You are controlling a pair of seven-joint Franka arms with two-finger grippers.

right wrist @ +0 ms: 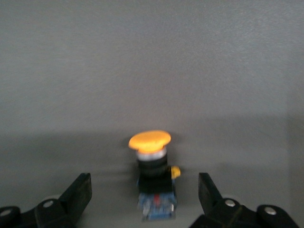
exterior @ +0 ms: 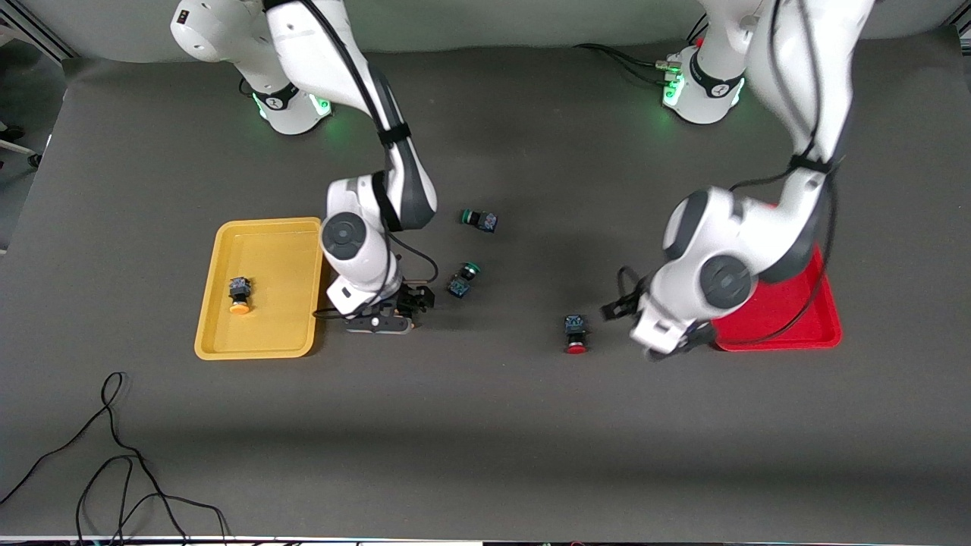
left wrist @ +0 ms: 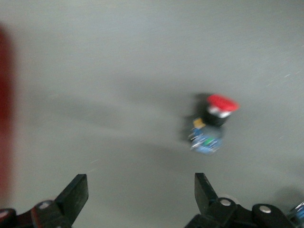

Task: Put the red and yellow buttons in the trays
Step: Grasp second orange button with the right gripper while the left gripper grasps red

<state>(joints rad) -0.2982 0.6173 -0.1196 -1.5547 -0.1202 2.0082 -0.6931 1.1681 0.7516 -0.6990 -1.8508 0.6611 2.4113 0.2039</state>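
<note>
Looking down, you find the right gripper [right wrist: 142,199] spread wide around a yellow button [right wrist: 151,166]; the left gripper [left wrist: 141,194], also wide, has a red button [left wrist: 214,121] just beside it.

This looks like a robotics laboratory, not a home. Two white robot arms [exterior: 356,114] stand on round bases with green lights [exterior: 292,106], bolted to a table covered with a dark grey mat [exterior: 485,425]. Loose black cables [exterior: 114,455] lie on the mat (near the front camera's edge, well apart from the arms), and more cables [exterior: 622,61] run to one base.
</note>
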